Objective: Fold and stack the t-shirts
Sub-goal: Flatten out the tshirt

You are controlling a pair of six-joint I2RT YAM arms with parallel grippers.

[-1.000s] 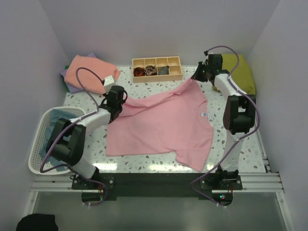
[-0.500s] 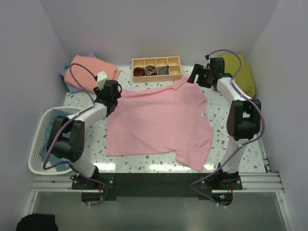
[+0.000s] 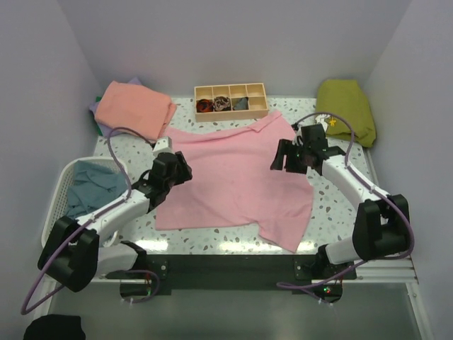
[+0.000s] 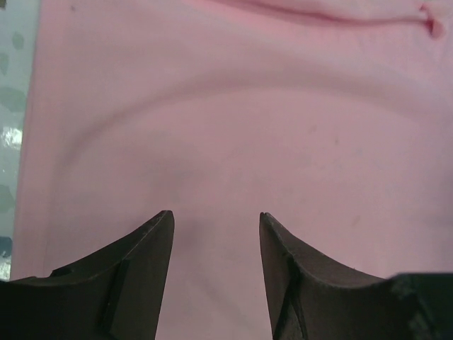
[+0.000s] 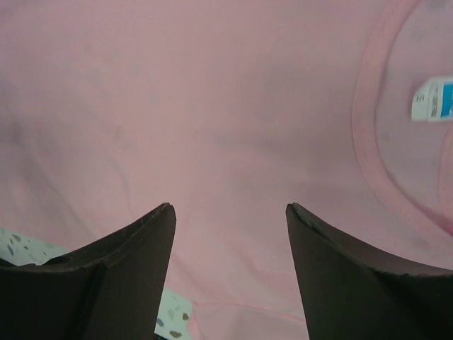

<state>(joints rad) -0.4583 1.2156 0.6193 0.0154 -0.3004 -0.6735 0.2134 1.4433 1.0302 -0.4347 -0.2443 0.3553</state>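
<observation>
Pink shirt laid out, others set aside.
The light pink shirt (image 3: pixel 233 180) lies spread nearly flat mid-table (image 3: pixel 205 239), neck to the right, hem to the left, one sleeve pointing to the far side and one to the near edge, with a shallow ridge along its far side. A folded salmon shirt (image 3: pixel 134 108) rests on a lavender shirt (image 3: pixel 93 108) at the far left. A teal shirt (image 3: pixel 92 188) sits crumpled in the basket (image 3: pixel 55 212).
</observation>
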